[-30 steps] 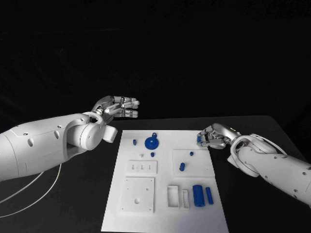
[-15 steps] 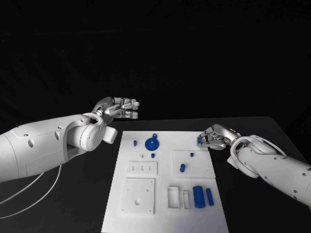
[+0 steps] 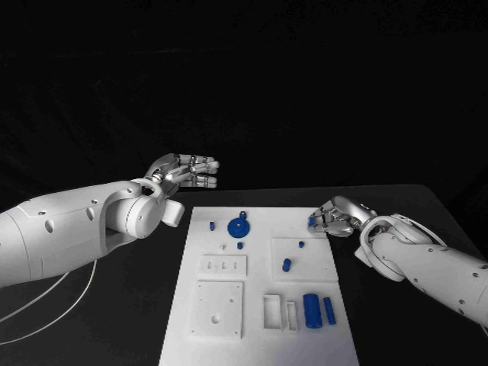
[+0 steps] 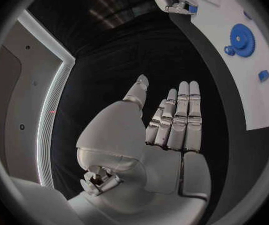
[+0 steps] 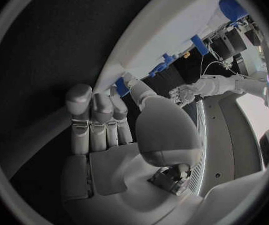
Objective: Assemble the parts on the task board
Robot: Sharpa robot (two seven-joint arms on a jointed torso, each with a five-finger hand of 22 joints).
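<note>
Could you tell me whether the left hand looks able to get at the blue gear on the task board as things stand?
Probably yes: the left hand hangs empty beyond the task board's far-left corner, and nothing stands between it and the blue gear.

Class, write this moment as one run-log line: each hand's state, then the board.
left hand: open, raised off the task board | right hand: pinching small blue part at board's edge | blue gear: on board

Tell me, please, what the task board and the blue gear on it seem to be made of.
The task board looks like matte white plastic: flat, even in colour, without shine, with raised square blocks of the same white. It could also be painted, I cannot tell. The blue gear looks like moulded or printed plastic: one solid blue, dull surface, fine teeth on its rim in the left wrist view.
</note>
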